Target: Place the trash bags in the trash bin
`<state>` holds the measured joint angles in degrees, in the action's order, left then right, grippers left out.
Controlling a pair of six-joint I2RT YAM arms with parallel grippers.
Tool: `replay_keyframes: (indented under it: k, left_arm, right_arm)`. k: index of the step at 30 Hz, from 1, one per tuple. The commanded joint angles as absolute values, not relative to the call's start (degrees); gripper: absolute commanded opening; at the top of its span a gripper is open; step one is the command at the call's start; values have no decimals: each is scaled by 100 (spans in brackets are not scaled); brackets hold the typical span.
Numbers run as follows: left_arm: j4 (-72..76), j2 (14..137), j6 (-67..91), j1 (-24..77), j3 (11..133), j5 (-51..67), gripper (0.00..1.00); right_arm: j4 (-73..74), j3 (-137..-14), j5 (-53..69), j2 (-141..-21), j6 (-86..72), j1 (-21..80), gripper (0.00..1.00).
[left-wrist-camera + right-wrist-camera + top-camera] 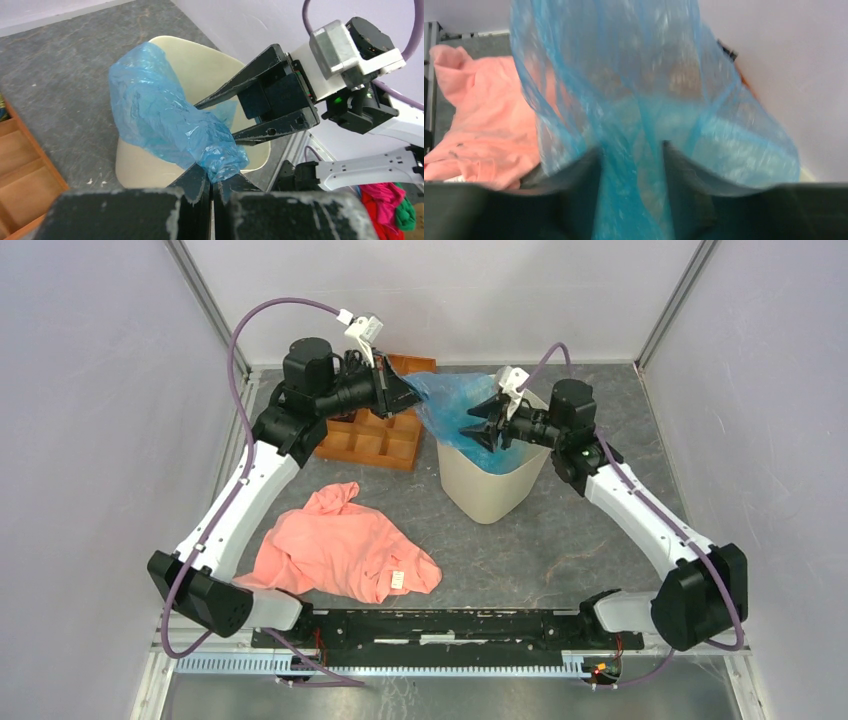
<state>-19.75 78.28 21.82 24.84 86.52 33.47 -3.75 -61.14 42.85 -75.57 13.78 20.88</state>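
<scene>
The left gripper (412, 397) is clamped on a bunched end of the thin, wrinkly, translucent light-blue plastic bag (450, 400). From there the film stretches right across the far-left rim and mouth of the tall cream-beige plastic wastebasket (490, 490). The right gripper (475, 427), over the wastebasket's opening, has its fingers partly open with the blue film draped between and around them, clamping nothing.

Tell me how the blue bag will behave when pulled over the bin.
Likely very floppy: the blue bag sags in wrinkles from the left claw pinching its end. Probably light, since the film is thin enough to see through. It may slide along the bin rim it drapes across.
</scene>
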Motion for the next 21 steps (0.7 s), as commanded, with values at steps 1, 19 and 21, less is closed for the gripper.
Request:
replay_keyframes:
  k: [1, 19, 21]
  left_arm:
    - [-987, 7912, 2874, 2561, 8485, 4004, 2]
    - [-54, 8647, 4359, 3096, 8214, 3473, 2]
    - [-178, 8604, 4322, 3097, 8250, 3473, 2]
  right_arm:
    - [-1812, -6052, 3750, -7104, -74, 2228, 37]
    - [854, -6350, 35, -5779, -1209, 2216, 1]
    - [1134, -6691, 486, -6196, -894, 2210, 1]
